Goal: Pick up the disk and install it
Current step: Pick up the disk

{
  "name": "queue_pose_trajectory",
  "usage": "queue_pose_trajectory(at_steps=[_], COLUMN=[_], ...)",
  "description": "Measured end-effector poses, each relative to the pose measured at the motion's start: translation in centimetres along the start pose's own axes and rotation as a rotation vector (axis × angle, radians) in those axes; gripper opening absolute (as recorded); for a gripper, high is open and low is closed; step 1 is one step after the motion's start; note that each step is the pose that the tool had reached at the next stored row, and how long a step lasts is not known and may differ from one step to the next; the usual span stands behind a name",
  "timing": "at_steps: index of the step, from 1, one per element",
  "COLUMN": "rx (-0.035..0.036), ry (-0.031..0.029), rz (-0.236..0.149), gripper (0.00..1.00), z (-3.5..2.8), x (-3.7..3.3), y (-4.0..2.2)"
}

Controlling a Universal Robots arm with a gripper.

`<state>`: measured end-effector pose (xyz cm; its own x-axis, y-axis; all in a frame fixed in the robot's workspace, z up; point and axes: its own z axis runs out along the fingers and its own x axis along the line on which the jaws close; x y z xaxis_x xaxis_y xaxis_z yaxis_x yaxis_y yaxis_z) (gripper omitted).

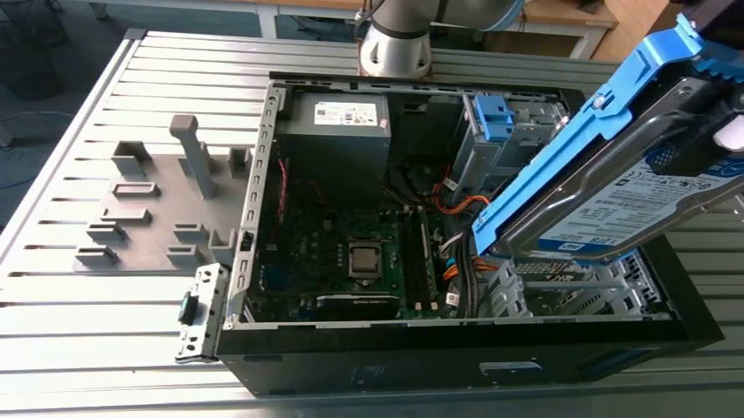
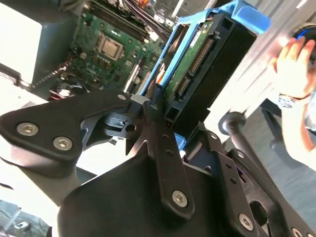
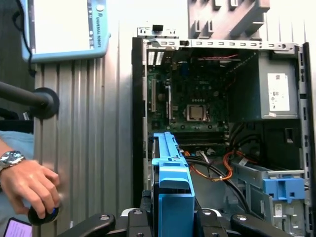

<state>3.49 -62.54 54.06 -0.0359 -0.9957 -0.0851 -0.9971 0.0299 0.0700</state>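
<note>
The disk [image 1: 628,200] is a silver-grey drive with a white-and-blue label in a bright blue carrier. It hangs tilted above the front right corner of the open computer case [image 1: 250,261], over the silver drive cage [image 1: 546,287]. My gripper [image 2: 175,116] is shut on the disk [image 2: 197,64], with black fingers [image 2: 158,143] pressed against its sides. In the first wrist view the carrier's blue edge [image 3: 170,187] stands between the finger bases of the gripper [image 3: 170,219], with the case interior beyond it.
Inside the case lie the motherboard [image 1: 348,252], orange and black cables [image 1: 459,209] and a blue latch piece [image 1: 494,117] on a metal cage. A grey fixture [image 1: 152,200] stands on the slatted table. A person's hand [image 3: 29,182] rests on a black knob beside the case.
</note>
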Motion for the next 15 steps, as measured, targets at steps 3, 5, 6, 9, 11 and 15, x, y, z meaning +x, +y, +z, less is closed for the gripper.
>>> queue_pose_trajectory(at_steps=[3, 5, 6, 9, 11, 15], rx=[-0.0001, -0.0025, -0.0039, -0.0076, -0.0097, -0.0143], ry=[-0.0278, -0.0295, -0.029, -0.0287, -0.0288, -0.0287], rz=[0.01, 0.01, 0.01, 0.01, 0.01, 0.011], gripper=[0.36, 0.36, 0.36, 0.36, 0.36, 0.36], z=[0.12, 0.19, 0.24, 0.6, 0.92, 1.57], x=[0.0, -0.01, -0.03, -0.1, -0.25, -0.63], y=[-0.15, -1.0, -1.46, -2.81, -3.68, -5.44])
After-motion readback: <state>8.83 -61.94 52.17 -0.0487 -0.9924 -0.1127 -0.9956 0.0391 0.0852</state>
